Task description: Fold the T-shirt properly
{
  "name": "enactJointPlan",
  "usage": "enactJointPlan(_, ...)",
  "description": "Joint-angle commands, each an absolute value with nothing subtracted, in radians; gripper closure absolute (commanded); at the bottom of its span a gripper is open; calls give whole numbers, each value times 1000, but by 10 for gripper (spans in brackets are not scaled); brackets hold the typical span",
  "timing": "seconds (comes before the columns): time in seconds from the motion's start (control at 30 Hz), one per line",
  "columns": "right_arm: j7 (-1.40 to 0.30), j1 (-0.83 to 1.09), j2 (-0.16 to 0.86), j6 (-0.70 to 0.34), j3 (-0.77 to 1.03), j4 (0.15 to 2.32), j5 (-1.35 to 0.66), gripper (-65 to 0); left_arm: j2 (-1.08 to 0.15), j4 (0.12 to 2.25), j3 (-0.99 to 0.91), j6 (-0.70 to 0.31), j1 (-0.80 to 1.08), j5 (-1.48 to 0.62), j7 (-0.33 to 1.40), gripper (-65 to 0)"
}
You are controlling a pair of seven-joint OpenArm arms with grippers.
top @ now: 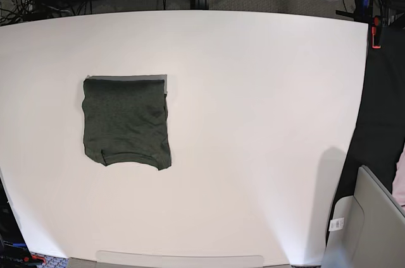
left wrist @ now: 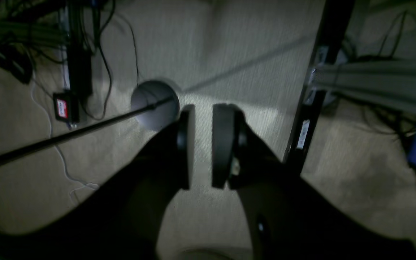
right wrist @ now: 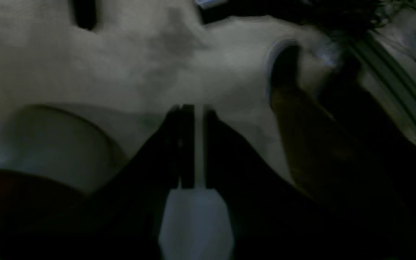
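The T-shirt lies folded into a compact dark olive rectangle on the left half of the white table, with a thin grey edge showing along its top. Neither arm appears in the base view. In the left wrist view my left gripper hangs over carpeted floor, its jaws a little apart with nothing between them. The right wrist view is dark and blurred; there my right gripper has its jaws pressed together on nothing, also over the floor. The shirt shows in neither wrist view.
A black pole with a round grey base and tangled cables lie on the carpet under the left gripper, beside a black frame leg. A grey seat-like object stands off the table's lower right corner.
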State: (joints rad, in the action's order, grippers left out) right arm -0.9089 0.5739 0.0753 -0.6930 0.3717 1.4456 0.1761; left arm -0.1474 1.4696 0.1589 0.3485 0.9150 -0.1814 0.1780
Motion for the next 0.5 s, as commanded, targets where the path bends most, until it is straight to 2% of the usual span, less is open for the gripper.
enactJointPlan(0.0,-878,561,84,-698,355,1395,183,-23,-151,1446,159,361,897,-182,156,-67)
enactJointPlan(0.13,-756,450,88,-619,278,1178,182,-23,-151,1291,159,358,782,-202,156,-67)
enactJointPlan(0.37,-549,254,84,-598,269,780,189,-23,-134,1010,159,358,588,-203,150,-67)
enactJointPlan(0.47,-443,185,82,-501,269,630,220,-23,-130,908,159,357,524,-203,148,-67)
